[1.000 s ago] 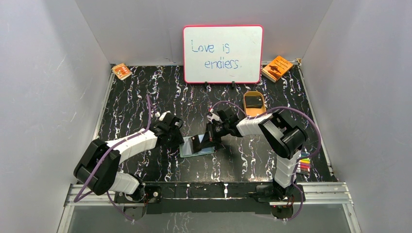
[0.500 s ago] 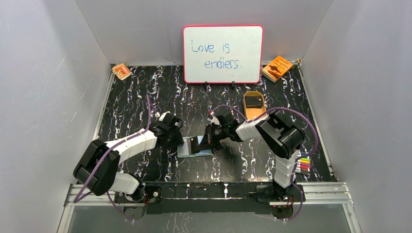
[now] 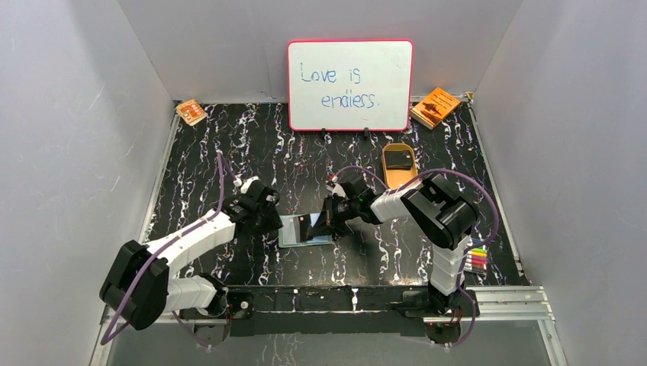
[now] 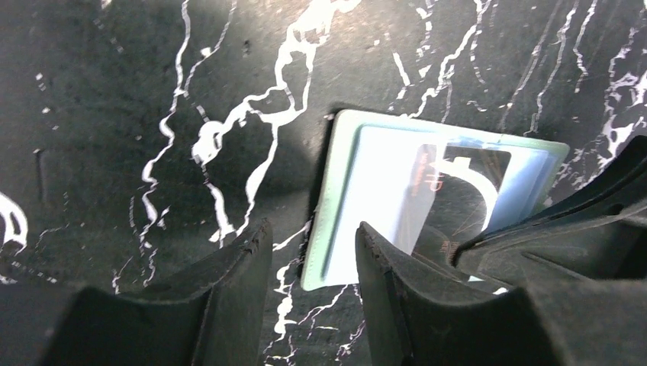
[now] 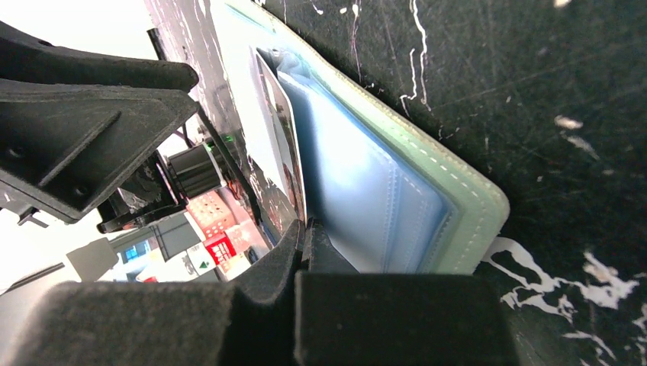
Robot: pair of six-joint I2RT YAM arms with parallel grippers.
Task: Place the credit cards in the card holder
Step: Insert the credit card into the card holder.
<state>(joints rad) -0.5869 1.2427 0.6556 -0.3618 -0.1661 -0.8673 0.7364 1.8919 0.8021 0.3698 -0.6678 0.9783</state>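
Overhead view of a black marbled table (image 3: pixel 229 137) with two robot arms meeting at its middle. Nearest the arms' bases lies the card holder (image 3: pixel 294 231), opened flat with its pale blue pockets up and its long axis running from 9 o'clock to 3 o'clock. The left gripper (image 3: pixel 263 217) sits just beside the holder's 9 o'clock short edge. Its wrist camera shows the jaws part way apart, nothing clamped, with the holder's near corner showing in the gap. The right gripper (image 3: pixel 329 221) sits at the holder's 3 o'clock end and is the arm doing the work. Its fingers are pinched closed on the edge of one dark credit card (image 3: pixel 317 223), which is tilted steeply, its lower edge down among the pockets. Its wrist view shows the card (image 5: pixel 278 145) standing against the layered blue sleeves, partly entered. From the right gripper the pocket opening lies toward 9 o'clock, so the coming push should probably run that way, along the holder's long axis, while the card is laid flatter. Farther off, at about 1 o'clock from the right gripper and well apart from it, a tan oval tray (image 3: pixel 399 179) holds more dark cards (image 3: pixel 397 158). A whiteboard (image 3: pixel 349 84) stands at the far edge.
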